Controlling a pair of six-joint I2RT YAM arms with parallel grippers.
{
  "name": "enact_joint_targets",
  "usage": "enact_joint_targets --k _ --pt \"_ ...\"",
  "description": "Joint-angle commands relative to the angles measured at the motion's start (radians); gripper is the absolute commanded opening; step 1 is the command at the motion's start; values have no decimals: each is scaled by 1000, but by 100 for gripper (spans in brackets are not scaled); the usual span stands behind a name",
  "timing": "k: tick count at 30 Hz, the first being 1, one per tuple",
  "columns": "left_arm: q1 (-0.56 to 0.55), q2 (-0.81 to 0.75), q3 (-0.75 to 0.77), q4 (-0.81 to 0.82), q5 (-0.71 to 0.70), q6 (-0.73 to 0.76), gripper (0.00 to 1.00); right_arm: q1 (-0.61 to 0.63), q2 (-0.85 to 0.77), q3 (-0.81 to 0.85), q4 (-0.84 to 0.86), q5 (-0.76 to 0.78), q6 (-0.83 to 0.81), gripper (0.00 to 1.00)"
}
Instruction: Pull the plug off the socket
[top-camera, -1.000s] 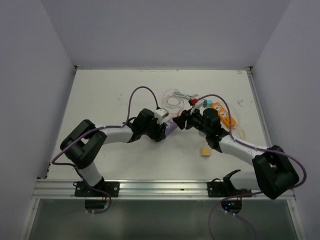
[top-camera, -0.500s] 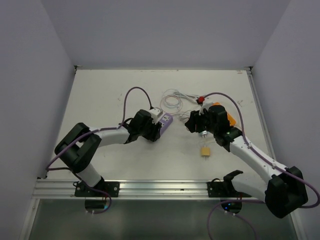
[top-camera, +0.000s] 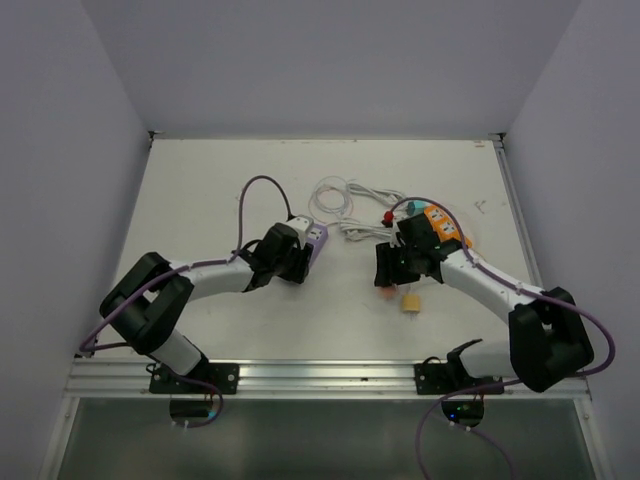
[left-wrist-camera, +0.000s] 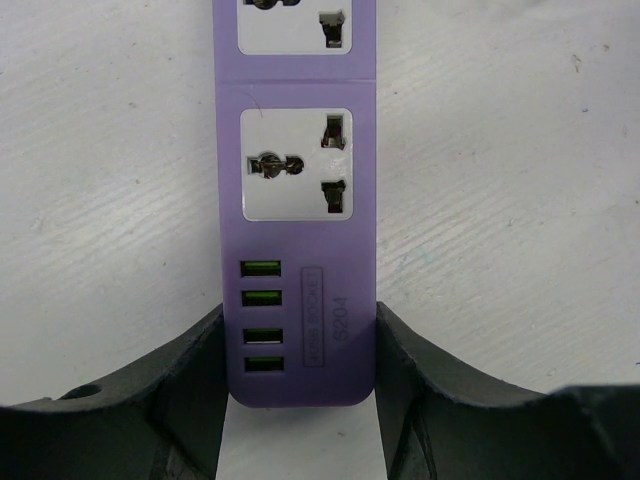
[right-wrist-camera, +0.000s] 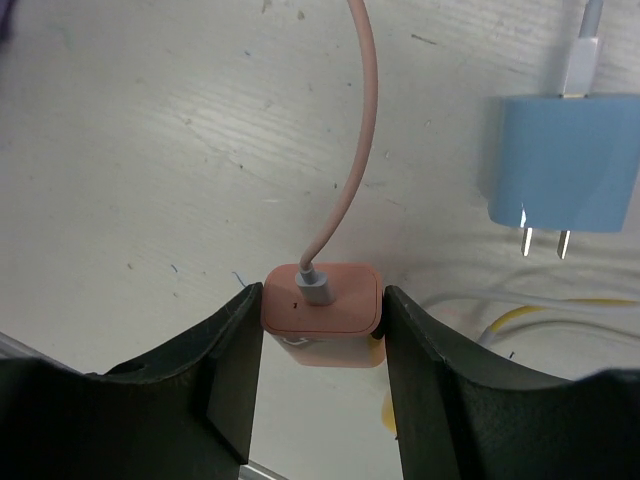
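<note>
The purple power strip (left-wrist-camera: 297, 150) lies flat on the table, and both of its visible sockets are empty. My left gripper (left-wrist-camera: 298, 345) is shut on its USB end; it also shows in the top view (top-camera: 302, 252), with the strip (top-camera: 315, 236) sticking out. My right gripper (right-wrist-camera: 322, 330) is shut on the pink plug (right-wrist-camera: 335, 305), whose pink cable (right-wrist-camera: 362, 120) runs off its top. In the top view my right gripper (top-camera: 392, 268) is well to the right of the strip, and the plug shows just below its fingers.
A blue charger (right-wrist-camera: 563, 160) with two prongs lies to the right of the pink plug. White cables (top-camera: 340, 195) coil at the back centre. An orange block (top-camera: 445, 228) and a small yellow piece (top-camera: 410, 302) lie by my right arm.
My right gripper has drawn back to the right and toward the near edge with the plug. My left gripper has pulled the strip to the left. The gap between them has widened.
</note>
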Motion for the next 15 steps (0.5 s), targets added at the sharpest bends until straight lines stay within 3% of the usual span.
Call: enact_joint_targets --k 1,4,8,12,15 --pt "22 -11 -29 -97 -103 -47 4 4 64 52 -29 10 37 7" --pt "22 -21 -38 -91 -109 -52 13 14 84 47 -2 11 62 20" --pt "23 -52 -56 -83 -120 -53 36 21 93 53 1 16 71 43" --pt "22 -86 -62 -76 -126 -55 44 21 72 62 -3 23 74 67" --pt "22 -96 -65 -72 -127 -58 50 21 55 73 -16 20 71 78"
